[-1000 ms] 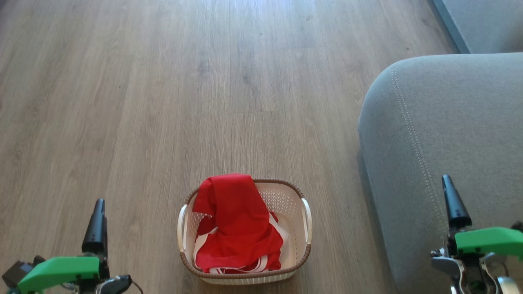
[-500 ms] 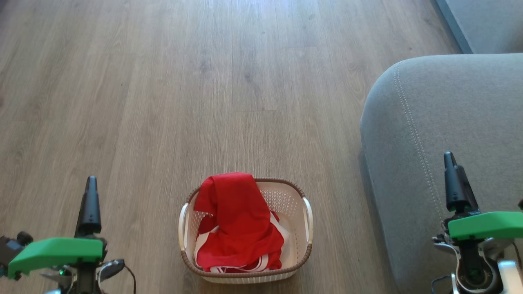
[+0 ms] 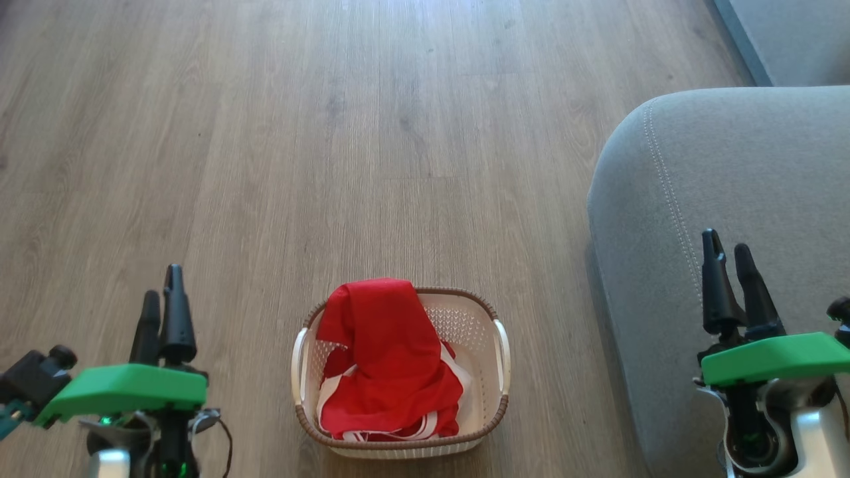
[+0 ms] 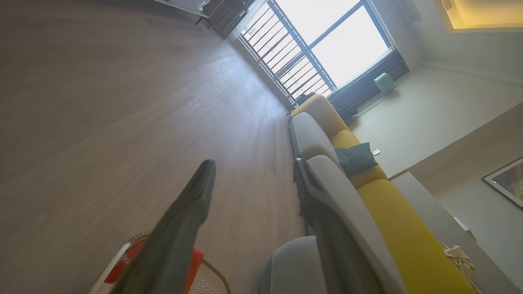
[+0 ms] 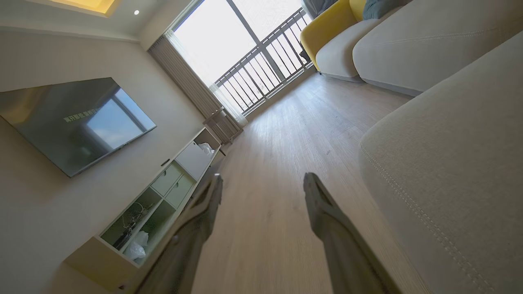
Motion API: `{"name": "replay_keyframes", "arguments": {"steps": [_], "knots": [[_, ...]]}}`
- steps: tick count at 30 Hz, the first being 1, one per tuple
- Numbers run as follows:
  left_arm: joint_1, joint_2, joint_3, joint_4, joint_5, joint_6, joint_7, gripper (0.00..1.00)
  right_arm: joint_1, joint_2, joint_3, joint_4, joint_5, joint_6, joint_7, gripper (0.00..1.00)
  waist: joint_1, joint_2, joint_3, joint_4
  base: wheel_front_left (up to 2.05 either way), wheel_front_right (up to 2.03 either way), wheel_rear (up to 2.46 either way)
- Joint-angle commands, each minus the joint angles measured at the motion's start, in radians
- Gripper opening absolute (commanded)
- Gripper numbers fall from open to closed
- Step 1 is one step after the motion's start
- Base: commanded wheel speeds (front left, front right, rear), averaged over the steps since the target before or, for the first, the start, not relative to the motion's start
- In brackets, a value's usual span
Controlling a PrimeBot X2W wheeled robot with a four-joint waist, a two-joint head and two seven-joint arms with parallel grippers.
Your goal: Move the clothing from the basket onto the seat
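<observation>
The cream basket (image 3: 465,325) stands on the wood floor at the bottom centre of the head view. Red clothing (image 3: 385,358) with white trim fills its left side and hangs over the far rim. To the right rises the grey seat (image 3: 730,179) with its pale stitch line. My left gripper (image 3: 163,282) hovers open left of the basket, apart from it. Over the seat's front edge, my right gripper (image 3: 726,241) is open and empty. The left wrist view catches the basket's handle (image 4: 107,267), a bit of clothing (image 4: 122,267) and the seat (image 4: 290,265) past the open left gripper (image 4: 255,163). The right gripper (image 5: 263,177) points along the floor beside the seat (image 5: 449,171).
Another grey cushion (image 3: 790,33) lies at the far right. A yellow-backed sofa (image 4: 392,228) runs toward a bright railed window (image 5: 245,53). A wall TV (image 5: 73,118) hangs above a low cabinet (image 5: 163,196) across the room. Wood floor (image 3: 332,133) stretches ahead of the basket.
Both grippers have moved up the head view and turned so that both fingers of each show. The basket and clothing have stayed put.
</observation>
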State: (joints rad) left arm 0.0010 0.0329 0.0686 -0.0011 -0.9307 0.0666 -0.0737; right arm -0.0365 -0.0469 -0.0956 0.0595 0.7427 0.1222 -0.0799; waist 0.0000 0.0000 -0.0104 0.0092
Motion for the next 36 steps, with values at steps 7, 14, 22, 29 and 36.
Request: {"name": "replay_keyframes", "arguments": {"steps": [7, 14, 22, 29, 36], "knots": [[-0.044, 0.011, -0.031, -0.090, 0.135, 0.022, -0.035, 1.00, -0.068, -0.004, 0.048, -0.079, -0.158, 0.005, -0.031, 1.00, 0.0000, 0.0000, 0.000, -0.003, 0.00, 0.00, 0.00], [-0.043, 0.012, -0.085, -0.119, 0.270, 0.038, -0.053, 1.00, -0.075, -0.004, 0.070, -0.107, -0.259, 0.005, -0.049, 1.00, 0.0000, 0.0000, -0.002, -0.004, 0.00, 0.00, 0.00], [-0.055, 0.013, -0.152, -0.169, 0.452, 0.116, -0.077, 1.00, -0.075, -0.004, 0.089, -0.130, -0.361, 0.006, -0.072, 1.00, 0.0000, 0.0000, -0.003, 0.002, 0.00, 0.00, 0.00], [-0.061, 0.046, -0.237, -0.195, 0.592, 0.216, -0.101, 1.00, -0.079, -0.004, 0.096, -0.155, -0.441, 0.006, -0.096, 1.00, 0.0000, 0.0000, -0.007, 0.007, 0.00, 0.00, 0.00], [-0.058, 0.091, -0.340, -0.149, 0.674, 0.281, -0.122, 1.00, -0.072, -0.004, 0.118, -0.151, -0.539, 0.007, -0.116, 1.00, 0.0000, 0.0000, -0.012, 0.006, 0.00, 0.00, 0.00]]}}
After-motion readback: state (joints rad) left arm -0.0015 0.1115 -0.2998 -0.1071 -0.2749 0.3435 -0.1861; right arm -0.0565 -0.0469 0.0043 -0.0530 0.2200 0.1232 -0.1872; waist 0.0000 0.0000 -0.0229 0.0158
